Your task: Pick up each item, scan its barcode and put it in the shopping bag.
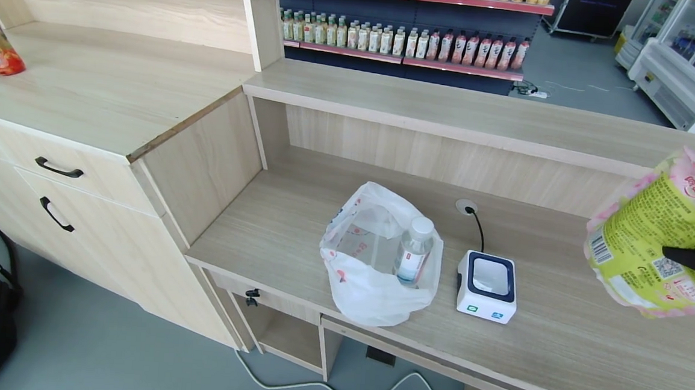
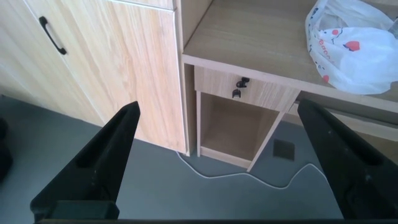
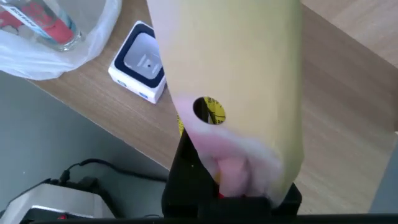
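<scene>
Right gripper (image 1: 690,262) clamped on snack pouch (image 1: 650,231), long axis toward 1 o'clock; scanner (image 1: 487,285) lies at its 8 o'clock; left gripper (image 2: 211,162) spread wide, empty.

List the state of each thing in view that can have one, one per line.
shopping bag: open, standing on the counter, bottle inside.
bottle: upright, capped, in the bag.
scanner: on the counter beside the bag, window up.
snack packet: held in the air, right of the scanner.
right gripper: shut on the snack packet.
left gripper: open, empty.
keyed drawer: shut.
</scene>
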Robot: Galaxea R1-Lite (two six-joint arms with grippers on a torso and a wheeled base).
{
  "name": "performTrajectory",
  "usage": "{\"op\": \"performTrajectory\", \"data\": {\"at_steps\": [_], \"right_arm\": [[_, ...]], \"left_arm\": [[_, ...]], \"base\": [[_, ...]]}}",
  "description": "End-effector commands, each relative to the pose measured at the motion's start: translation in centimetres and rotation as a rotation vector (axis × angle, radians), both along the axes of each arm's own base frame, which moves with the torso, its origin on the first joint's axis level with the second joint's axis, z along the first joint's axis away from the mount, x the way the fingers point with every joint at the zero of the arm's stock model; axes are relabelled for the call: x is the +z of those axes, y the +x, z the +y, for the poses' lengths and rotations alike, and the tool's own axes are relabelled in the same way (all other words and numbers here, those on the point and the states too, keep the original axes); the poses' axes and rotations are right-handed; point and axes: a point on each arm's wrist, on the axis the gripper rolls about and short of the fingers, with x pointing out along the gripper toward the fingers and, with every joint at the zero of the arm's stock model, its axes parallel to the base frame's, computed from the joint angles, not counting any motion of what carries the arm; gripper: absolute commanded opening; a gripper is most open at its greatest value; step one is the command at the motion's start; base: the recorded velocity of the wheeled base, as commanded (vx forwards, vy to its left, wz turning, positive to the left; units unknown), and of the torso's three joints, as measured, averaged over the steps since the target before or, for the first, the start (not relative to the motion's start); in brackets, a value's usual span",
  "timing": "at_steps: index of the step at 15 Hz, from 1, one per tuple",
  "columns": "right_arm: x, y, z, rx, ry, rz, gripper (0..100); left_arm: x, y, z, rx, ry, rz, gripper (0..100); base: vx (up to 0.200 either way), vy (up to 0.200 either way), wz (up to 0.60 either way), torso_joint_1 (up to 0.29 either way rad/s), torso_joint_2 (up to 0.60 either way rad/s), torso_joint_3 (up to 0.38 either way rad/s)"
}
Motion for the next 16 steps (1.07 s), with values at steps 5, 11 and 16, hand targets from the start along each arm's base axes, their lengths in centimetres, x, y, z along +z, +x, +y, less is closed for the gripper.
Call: {"op": "performTrajectory", "data": {"at_steps": [5, 11, 16], "right_arm": [[0.8, 0.2, 1.1, 0.053, -0.011, -0.119, 0], [3.3, -1.2, 5.3, 0.271, 0.047, -0.293, 0], [4.2, -0.7, 6.6, 0.418, 0.063, -0.446, 0]], "left_arm": [[0.0, 0.0, 0.0, -0.001, 0.0, 0.0, 100], [0.0, 0.0, 0.0, -0.001, 0.0, 0.0, 100], [0.0, 0.0, 0.0, -0.001, 0.0, 0.0, 100]], "base": [[0.0, 0.0, 0.12, 0.0, 0.0, 0.0], [0.0, 0.0, 0.6, 0.005, 0.0, 0.003], [0.0, 0.0, 0.12, 0.0, 0.0, 0.0]]}}
